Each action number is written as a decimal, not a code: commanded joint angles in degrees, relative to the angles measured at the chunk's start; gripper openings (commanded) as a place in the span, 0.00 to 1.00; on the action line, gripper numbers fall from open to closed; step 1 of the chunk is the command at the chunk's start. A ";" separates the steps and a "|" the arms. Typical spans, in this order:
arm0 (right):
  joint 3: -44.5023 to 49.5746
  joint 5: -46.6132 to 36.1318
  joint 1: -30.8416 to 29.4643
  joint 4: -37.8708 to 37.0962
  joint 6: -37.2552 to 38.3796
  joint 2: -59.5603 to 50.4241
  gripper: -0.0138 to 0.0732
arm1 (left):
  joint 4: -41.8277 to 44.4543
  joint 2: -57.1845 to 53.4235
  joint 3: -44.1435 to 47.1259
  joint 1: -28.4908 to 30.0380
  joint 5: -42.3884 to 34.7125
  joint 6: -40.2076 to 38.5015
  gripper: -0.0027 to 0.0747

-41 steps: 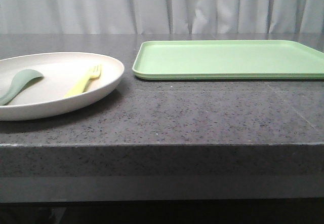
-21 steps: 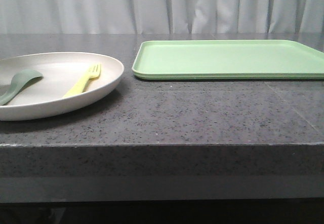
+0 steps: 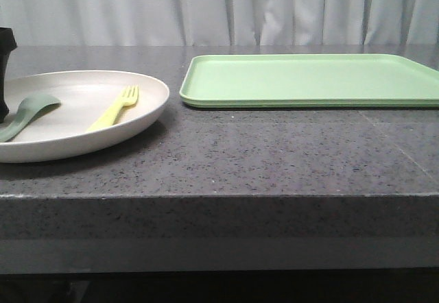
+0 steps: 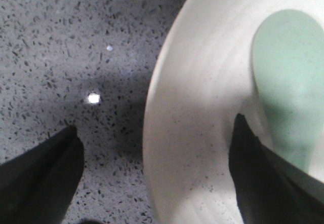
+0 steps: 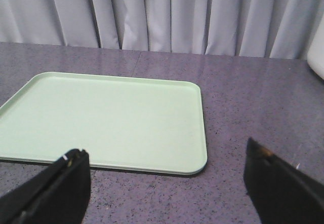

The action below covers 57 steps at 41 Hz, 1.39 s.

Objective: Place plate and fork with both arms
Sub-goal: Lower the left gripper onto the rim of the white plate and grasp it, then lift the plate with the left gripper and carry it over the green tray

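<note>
No writing is seen anywhere. At the left of the counter [image 3: 274, 159], the left end effector [image 4: 154, 178] is spread wide astride the rim of the cream plate [image 3: 75, 121]. A spoon [image 3: 24, 114] and the pale-yellow fork [image 3: 115, 108] lie in it. The tray [image 3: 309, 78] sits rightward. The right end effector [image 5: 167, 183], seen only by its wrist camera, is held wide and empty.

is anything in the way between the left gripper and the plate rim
Nothing visible. In the left wrist view the open left gripper straddles the plate rim: one finger over bare table, the other over the plate, close to the spoon lying in it. The fork lies clear of the rim.
</note>
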 commanded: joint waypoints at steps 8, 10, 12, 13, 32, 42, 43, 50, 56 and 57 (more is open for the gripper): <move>-1.95 -5.06 -0.01 -0.45 -0.61 0.94 0.89 | -0.55 -0.74 -1.45 -0.27 -1.51 -0.50 0.70; -1.95 -5.06 -0.01 -0.45 -0.61 0.94 0.89 | -0.55 -0.74 -1.45 -0.27 -1.38 -0.50 0.63; -1.95 -5.12 -0.01 -0.45 -0.61 0.94 0.89 | -0.55 -0.74 -1.45 -0.27 -1.24 -0.50 0.53; -1.95 -5.12 -0.01 -0.45 -0.61 0.94 0.89 | -0.55 -0.74 -1.45 -0.27 -1.12 -0.50 0.48; -1.95 -5.12 -0.01 -0.45 -0.61 0.94 0.89 | -0.55 -1.84 -1.45 -0.27 -0.35 -0.50 0.01; -1.84 -4.68 -0.01 -0.45 -0.61 0.94 0.89 | -4.94 -7.38 -1.68 4.40 -0.68 2.21 0.01; -1.84 -4.68 -0.01 -0.45 -0.61 0.94 0.89 | -6.60 -7.89 -1.68 5.29 -0.68 3.33 0.01; -1.84 -3.81 -0.01 -0.45 -0.61 0.94 0.89 | -24.22 -10.62 -1.68 12.25 -0.19 14.13 0.01; -1.84 -3.82 -0.01 -0.45 -0.61 0.94 0.89 | -36.35 -11.42 -1.68 14.99 -0.59 18.26 0.01; -1.84 -3.82 -0.01 -0.45 -0.61 0.94 0.89 | -37.80 -11.42 -1.77 14.99 -0.73 18.40 0.01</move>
